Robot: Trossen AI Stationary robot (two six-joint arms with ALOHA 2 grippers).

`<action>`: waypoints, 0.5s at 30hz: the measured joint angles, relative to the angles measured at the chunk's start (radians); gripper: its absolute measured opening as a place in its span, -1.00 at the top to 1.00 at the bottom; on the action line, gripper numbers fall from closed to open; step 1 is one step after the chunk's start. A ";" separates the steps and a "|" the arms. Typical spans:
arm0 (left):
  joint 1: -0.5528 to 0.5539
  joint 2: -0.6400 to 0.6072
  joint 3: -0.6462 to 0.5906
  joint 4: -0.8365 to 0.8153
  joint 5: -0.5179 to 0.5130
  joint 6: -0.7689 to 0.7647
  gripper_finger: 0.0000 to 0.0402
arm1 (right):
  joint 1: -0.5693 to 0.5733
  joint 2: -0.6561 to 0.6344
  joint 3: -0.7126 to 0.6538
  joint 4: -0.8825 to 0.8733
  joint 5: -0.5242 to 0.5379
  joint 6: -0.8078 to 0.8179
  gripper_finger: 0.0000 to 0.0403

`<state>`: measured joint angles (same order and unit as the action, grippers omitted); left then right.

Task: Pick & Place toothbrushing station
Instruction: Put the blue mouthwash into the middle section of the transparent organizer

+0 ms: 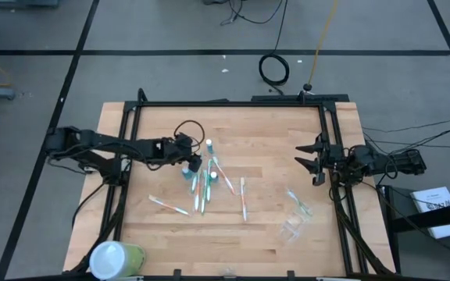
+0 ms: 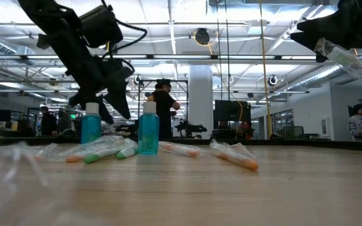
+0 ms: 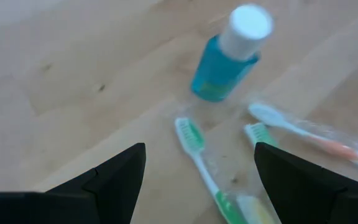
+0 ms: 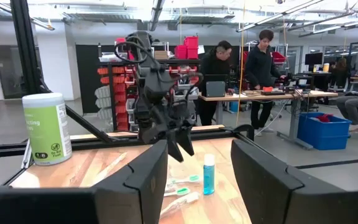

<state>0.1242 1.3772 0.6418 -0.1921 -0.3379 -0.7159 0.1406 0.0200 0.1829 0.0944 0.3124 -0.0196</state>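
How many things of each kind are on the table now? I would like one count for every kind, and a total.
Toothbrushes: 8 (they overlap in the pile, so this is approximate)
Teal bottles: 3
Clear holder: 1
Yellow-green container: 1
Total: 13

Room: open industrial workshop; grey floor point(image 1: 170, 31) marked with dark tape lines, a coiled black cable point(image 1: 273, 69) lying at 12 o'clock from the wooden table point(image 1: 264, 133), a yellow cord point(image 1: 323, 35) running off past it. Ceiling with exposed beams and strip lights point(image 2: 168, 16), a white pillar point(image 2: 200, 100) at centre, glazed partitions behind. Furnishings: shelving with red bins point(image 4: 120, 93), a workbench point(image 4: 260, 94) with two people standing at it, a blue crate point(image 4: 325, 130) on the floor, a further person point(image 2: 162, 107) standing mid-room.
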 joint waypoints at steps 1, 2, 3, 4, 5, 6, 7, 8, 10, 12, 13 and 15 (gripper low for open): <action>0.000 0.013 0.000 0.000 -0.001 -0.013 -0.54 | 0.000 0.000 0.000 0.000 0.000 0.000 0.16; 0.000 0.025 0.000 0.003 -0.001 -0.022 -0.54 | 0.000 0.000 0.000 0.000 0.000 0.000 0.16; 0.000 0.037 0.000 0.005 -0.002 -0.030 -0.54 | 0.000 0.000 0.000 0.000 0.000 0.000 0.16; 0.000 0.050 0.000 0.010 -0.002 -0.039 -0.54 | 0.000 0.000 0.000 0.000 0.000 0.000 0.16; 0.000 0.061 0.000 0.011 -0.001 -0.051 -0.54 | 0.000 0.000 0.000 0.000 0.000 0.000 0.16; 0.000 0.070 0.000 0.010 0.003 -0.060 -0.54 | 0.000 0.000 0.000 0.000 0.000 0.000 0.16; 0.000 0.081 0.000 0.011 0.009 -0.070 -0.54 | 0.000 0.000 0.000 0.000 0.000 0.000 0.16; 0.000 0.091 0.000 0.015 0.018 -0.079 -0.54 | 0.000 0.000 0.000 0.000 0.000 0.000 0.16; 0.000 0.109 0.000 0.017 0.023 -0.092 -0.54 | 0.000 0.000 0.000 0.000 0.000 0.000 0.16; -0.001 0.127 0.000 0.031 0.023 -0.106 -0.54 | 0.000 0.000 0.000 0.000 0.002 0.000 0.16; -0.001 0.133 0.000 0.035 0.024 -0.108 -0.54 | 0.000 0.000 0.000 0.000 0.003 0.000 0.16; -0.003 0.148 0.002 0.056 0.025 -0.128 -0.54 | 0.000 0.000 0.000 0.000 0.003 0.000 0.16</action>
<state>0.1215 1.5257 0.6441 -0.1364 -0.3134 -0.8439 0.1406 0.0202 0.1829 0.0948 0.3157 -0.0200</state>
